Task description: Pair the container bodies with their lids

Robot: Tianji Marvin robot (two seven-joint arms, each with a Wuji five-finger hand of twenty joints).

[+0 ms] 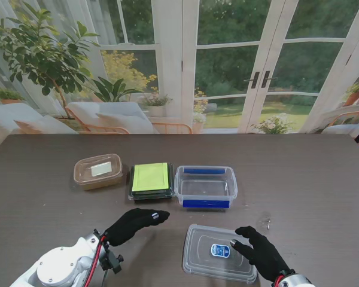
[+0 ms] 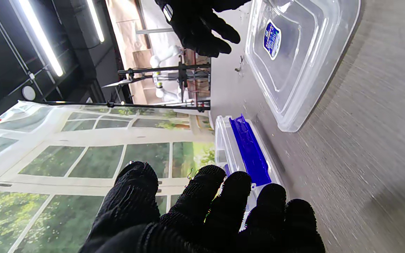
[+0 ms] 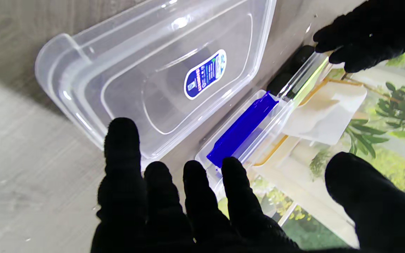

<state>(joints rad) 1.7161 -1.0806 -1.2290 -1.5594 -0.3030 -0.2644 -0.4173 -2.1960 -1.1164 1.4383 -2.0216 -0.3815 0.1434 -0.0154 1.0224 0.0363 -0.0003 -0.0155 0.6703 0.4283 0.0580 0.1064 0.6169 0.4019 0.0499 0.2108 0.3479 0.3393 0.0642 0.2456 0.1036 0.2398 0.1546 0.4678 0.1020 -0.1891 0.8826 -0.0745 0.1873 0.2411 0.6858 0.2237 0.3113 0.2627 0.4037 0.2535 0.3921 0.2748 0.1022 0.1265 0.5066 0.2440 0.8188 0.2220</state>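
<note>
A clear lid with a blue sticker (image 1: 218, 252) (image 2: 294, 56) (image 3: 174, 70) lies flat on the table near me. My right hand (image 1: 260, 251) (image 3: 195, 203) hovers over its right edge, fingers spread, holding nothing. My left hand (image 1: 134, 222) (image 2: 202, 211) floats open to the lid's left, also holding nothing. Farther off stands the clear container body with blue clips (image 1: 206, 186) (image 2: 244, 151) (image 3: 244, 130), uncovered. Left of it sit a black container with a green lid (image 1: 151, 180) and a brown tub with a clear lid (image 1: 98, 171).
The dark wooden table (image 1: 311, 179) stretches wide to the right and left. Glass doors and a potted plant (image 1: 42, 54) stand beyond its far edge.
</note>
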